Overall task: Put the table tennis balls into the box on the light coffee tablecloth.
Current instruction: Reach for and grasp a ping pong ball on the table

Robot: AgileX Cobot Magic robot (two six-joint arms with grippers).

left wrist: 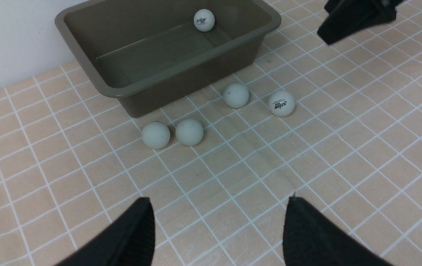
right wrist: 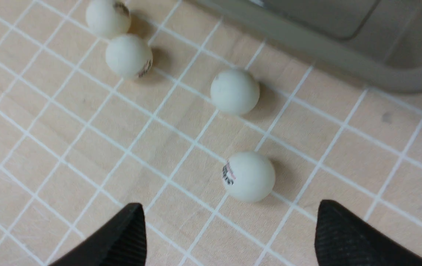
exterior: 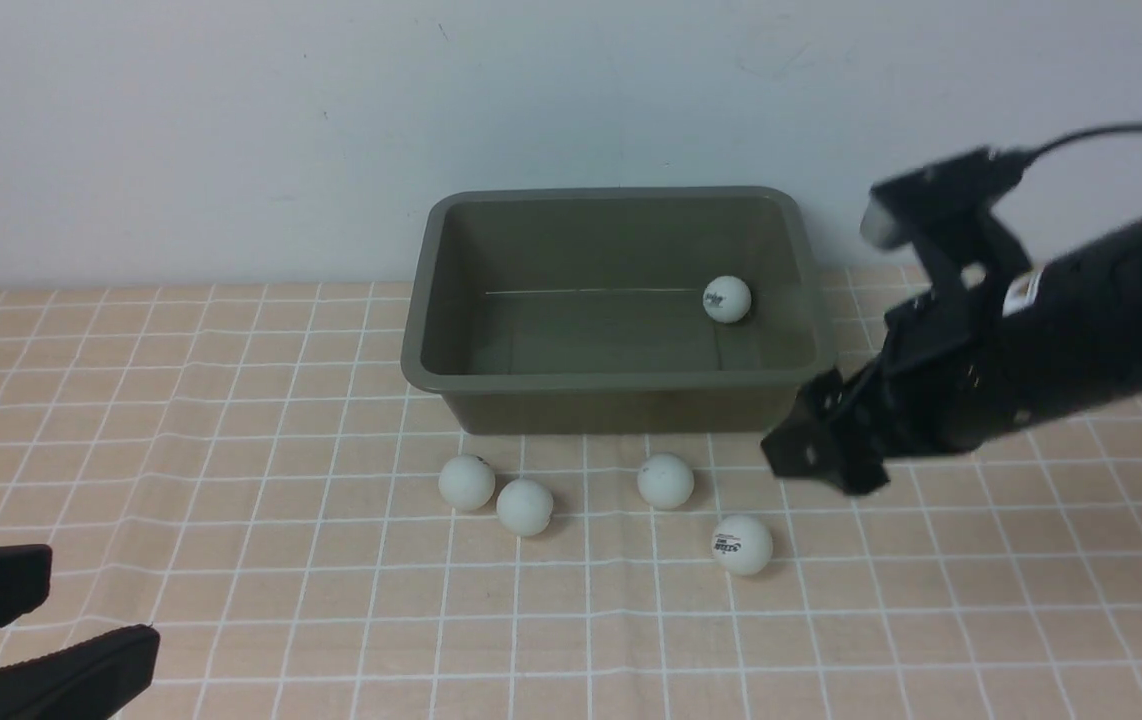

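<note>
The olive-green box (exterior: pixel 621 378) stands at the back of the light coffee tablecloth (exterior: pixel 231 450). One white ball (exterior: pixel 727 299) lies inside it at the right. Several balls lie on the cloth in front of it: two side by side (exterior: pixel 466 483) (exterior: pixel 525 507), one (exterior: pixel 666 481) further right, and one with a logo (exterior: pixel 742 545) nearest. My right gripper (exterior: pixel 816 450) is open and empty above the cloth, right of the box's front corner; the logo ball (right wrist: pixel 248 176) lies just ahead of its jaws. My left gripper (exterior: pixel 61 615) is open and empty at the near left.
A plain white wall (exterior: pixel 231 120) rises right behind the box. In the left wrist view the box (left wrist: pixel 181 70) and the balls on the cloth (left wrist: pixel 235 95) lie ahead, with the right gripper (left wrist: pixel 355 16) beyond them.
</note>
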